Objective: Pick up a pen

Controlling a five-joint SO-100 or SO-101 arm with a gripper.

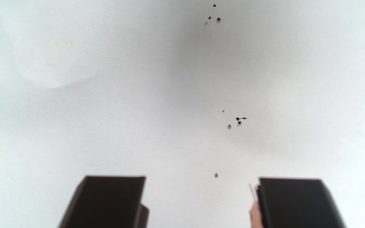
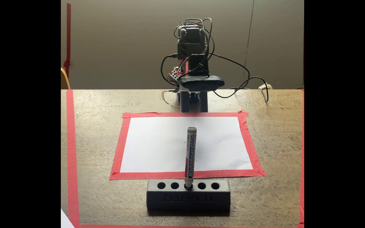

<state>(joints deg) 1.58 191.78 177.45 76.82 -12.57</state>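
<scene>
In the fixed view, a band of red tape point(image 2: 73, 153) runs down the left side of the wooden table point(image 2: 276, 142), and a second red tape frame point(image 2: 120, 144) borders a white sheet of paper point(image 2: 155, 146) in the middle of the frame. Below the sheet, at lower centre, sits a black block-shaped holder point(image 2: 188, 198) with five round holes along its top and raised lettering reading "Da Pinchi" on its front face. The pen point(image 2: 191, 155) stands nearly upright in the middle hole, tip end down in the holder, its top leaning slightly right; its white barrel reads "Whiteboard" lengthwise, with "TIP WIDTH 2MM" in small print above and red, blue and green stripes near the top. Behind the sheet, at upper centre, the black arm point(image 2: 191, 43) is folded over its base with cables looping to the right, and a webcam point(image 2: 201, 82) is mounted above the gripper point(image 2: 194, 110), which points down at the far tape edge, well apart from the pen.

In the wrist view, the gripper point(image 1: 201, 178) enters from the bottom edge with its two dark fingers point(image 1: 109, 201) spread wide apart and nothing between them, over white paper point(image 1: 89, 109) speckled with small black ink marks point(image 1: 238, 120) right of centre
</scene>
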